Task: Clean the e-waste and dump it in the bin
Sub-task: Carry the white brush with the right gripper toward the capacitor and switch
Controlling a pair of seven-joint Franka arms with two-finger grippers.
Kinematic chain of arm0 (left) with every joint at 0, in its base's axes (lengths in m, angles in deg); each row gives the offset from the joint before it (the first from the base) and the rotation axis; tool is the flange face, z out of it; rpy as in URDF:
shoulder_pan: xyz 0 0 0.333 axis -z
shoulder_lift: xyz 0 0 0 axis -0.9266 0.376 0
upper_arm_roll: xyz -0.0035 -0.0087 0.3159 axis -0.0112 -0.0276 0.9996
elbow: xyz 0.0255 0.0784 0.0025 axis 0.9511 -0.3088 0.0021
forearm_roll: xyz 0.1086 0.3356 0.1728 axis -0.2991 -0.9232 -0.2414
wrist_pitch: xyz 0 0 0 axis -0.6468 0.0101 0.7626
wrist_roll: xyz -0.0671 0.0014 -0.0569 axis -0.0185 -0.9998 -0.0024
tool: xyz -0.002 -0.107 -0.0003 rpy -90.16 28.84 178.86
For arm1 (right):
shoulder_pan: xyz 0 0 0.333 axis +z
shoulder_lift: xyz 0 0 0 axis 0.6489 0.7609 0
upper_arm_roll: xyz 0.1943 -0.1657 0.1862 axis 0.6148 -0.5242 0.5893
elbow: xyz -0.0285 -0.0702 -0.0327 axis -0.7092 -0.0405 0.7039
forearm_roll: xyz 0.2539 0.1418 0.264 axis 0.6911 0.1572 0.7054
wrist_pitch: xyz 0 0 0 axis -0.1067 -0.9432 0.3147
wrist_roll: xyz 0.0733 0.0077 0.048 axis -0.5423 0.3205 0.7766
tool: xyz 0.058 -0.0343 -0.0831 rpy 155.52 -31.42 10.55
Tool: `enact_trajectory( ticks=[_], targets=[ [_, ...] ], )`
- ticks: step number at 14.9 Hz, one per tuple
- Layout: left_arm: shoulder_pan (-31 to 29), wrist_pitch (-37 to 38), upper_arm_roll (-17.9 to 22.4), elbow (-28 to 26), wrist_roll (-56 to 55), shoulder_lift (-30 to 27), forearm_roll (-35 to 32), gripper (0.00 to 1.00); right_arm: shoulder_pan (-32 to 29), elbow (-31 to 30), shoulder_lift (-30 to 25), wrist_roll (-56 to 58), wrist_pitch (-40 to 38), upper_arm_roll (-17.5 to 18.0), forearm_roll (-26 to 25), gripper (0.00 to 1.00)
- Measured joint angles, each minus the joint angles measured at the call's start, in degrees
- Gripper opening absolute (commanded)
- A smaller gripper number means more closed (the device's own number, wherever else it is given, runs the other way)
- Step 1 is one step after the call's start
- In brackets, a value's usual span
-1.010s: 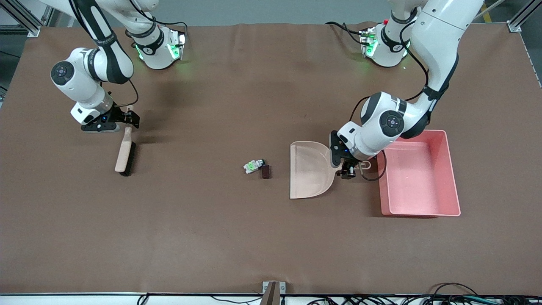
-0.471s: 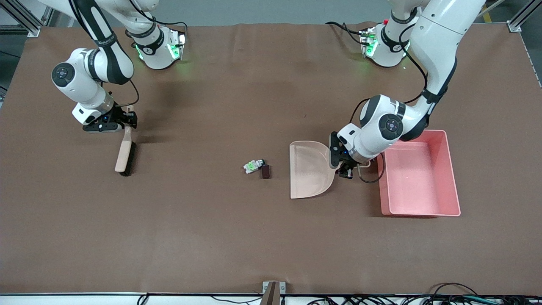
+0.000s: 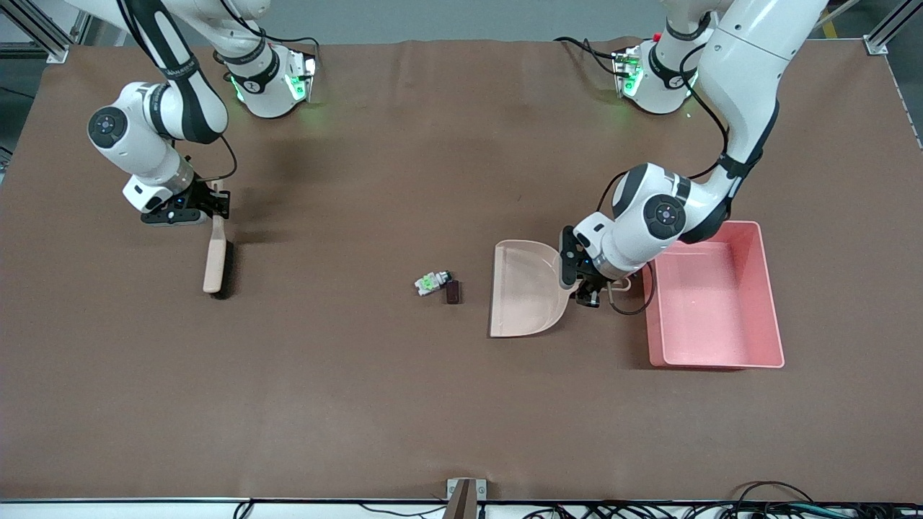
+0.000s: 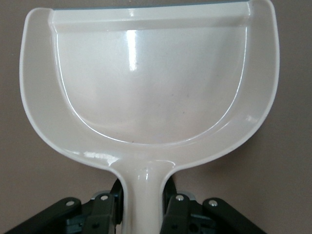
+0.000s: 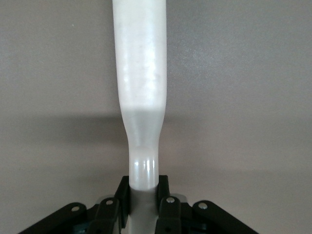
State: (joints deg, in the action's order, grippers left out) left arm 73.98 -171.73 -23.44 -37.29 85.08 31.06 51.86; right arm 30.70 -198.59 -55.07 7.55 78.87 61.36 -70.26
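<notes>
Toward the left arm's end, one pink rectangular plastic tub point(image 3: 768, 288) holds nothing; one beige plastic dustpan point(image 3: 525, 288) too. Two tiny electronic pieces point(image 3: 438, 285) lie nearby. Left gripper point(image 3: 591, 287) pinches the dustpan handle; right gripper point(image 3: 214, 202) pinches one beige brush point(image 3: 214, 256).

Beige dustpan point(image 3: 525, 292) on brown table cover point(image 3: 360, 396); brush point(image 3: 215, 254) well apart (bristles dark).

Front view: high camera across the bench point(image 3: 461, 404), facing both arm bases, covering the whole surface. Left wrist view: close, looking along the left claw point(image 4: 144, 207) onto the dustpan point(image 4: 146, 87); the front view shares it point(image 3: 523, 288). Right wrist view: close, along the right claw point(image 5: 143, 202) onto the brush point(image 5: 140, 73), also seen from the front point(image 3: 215, 256).
</notes>
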Motion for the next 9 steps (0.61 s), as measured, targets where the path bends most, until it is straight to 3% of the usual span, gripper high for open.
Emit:
enact_trajectory(
  ticks=[4,9],
  targets=[
    [-0.1,2.3,0.0,1.2,0.0,0.0,-0.1,0.00,0.0,1.0,0.0,-0.1,-2.4,0.0,1.8,0.00],
    [-0.2,3.1,0.3,1.5,-0.1,0.1,-1.5,0.00,0.2,6.9,-0.3,-1.3,-14.7,0.2,8.8,0.00]
  ],
)
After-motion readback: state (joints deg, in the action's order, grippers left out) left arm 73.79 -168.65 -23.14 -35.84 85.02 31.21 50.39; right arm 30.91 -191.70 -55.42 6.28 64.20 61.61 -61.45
